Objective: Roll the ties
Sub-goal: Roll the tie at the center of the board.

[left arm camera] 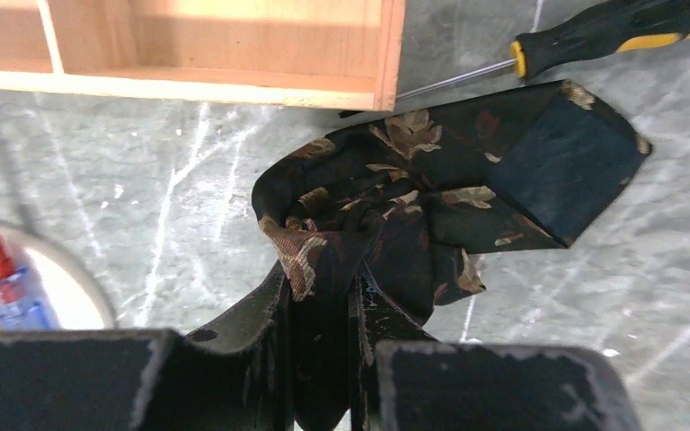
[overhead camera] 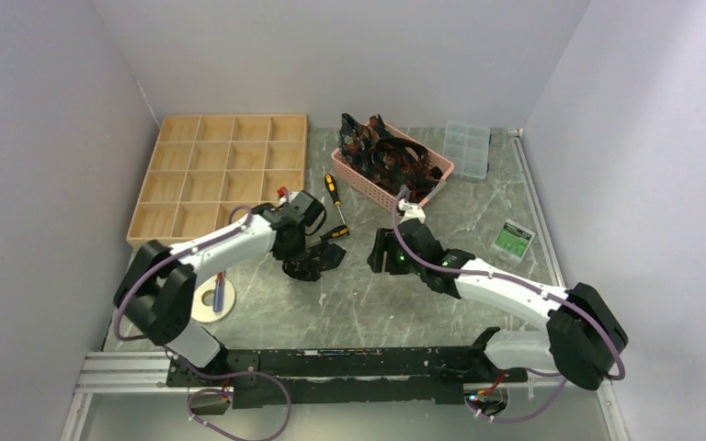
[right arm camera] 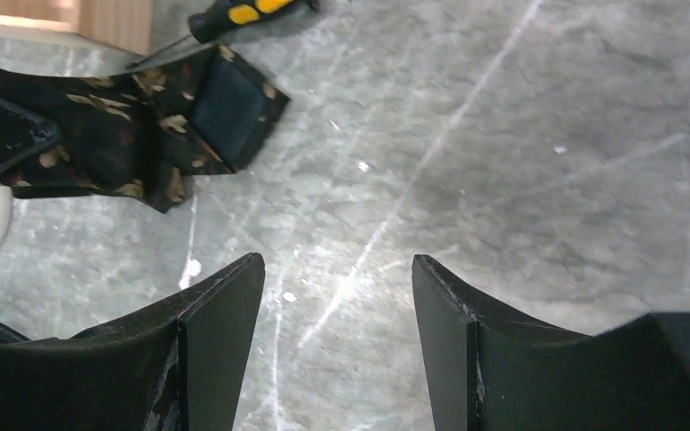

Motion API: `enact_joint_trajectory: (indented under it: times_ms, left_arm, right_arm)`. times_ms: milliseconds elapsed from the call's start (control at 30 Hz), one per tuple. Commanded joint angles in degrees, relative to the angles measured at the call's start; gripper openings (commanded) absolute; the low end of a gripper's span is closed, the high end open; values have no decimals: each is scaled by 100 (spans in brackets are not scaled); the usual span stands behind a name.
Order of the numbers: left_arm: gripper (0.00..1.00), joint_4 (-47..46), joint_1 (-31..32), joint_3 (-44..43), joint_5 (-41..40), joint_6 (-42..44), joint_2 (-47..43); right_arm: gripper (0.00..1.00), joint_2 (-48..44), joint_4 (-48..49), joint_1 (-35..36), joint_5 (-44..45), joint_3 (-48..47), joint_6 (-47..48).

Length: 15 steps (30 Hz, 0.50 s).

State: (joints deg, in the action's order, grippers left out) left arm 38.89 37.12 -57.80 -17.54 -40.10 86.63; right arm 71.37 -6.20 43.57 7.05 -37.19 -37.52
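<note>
Left gripper (left arm camera: 322, 301) is clamping the necktie (left arm camera: 431, 184), limp and slippery, by its bunched fabric; its flat end at two o'clock is probably offering a cleaner hold. Right gripper (right arm camera: 337, 301) is gaping, empty.

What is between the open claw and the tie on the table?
Nothing, just bare grey table between the right gripper and the tie. The right wrist view shows it best.

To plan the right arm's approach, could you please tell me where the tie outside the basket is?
The tie lies left of centre in the top view, pinched by the left hand, close to the wooden tray and a screwdriver.
</note>
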Motion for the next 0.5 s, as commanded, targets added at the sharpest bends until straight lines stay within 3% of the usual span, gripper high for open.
enact_joint_trajectory:
  times_ms: [0, 267, 467]
  left_arm:
    - [3, 1710, 433, -731, -1284, -257, 694]
    - [3, 3296, 1010, -2332, -2017, -821, 2475]
    - [3, 3628, 1269, -3179, -1953, -958, 3237]
  right_arm:
    - [66, -515, -39, -58, 282, 288, 3]
    - [66, -1373, -158, -127, 342, 761, -52]
    - [67, -1744, -273, -200, 340, 1022, -19]
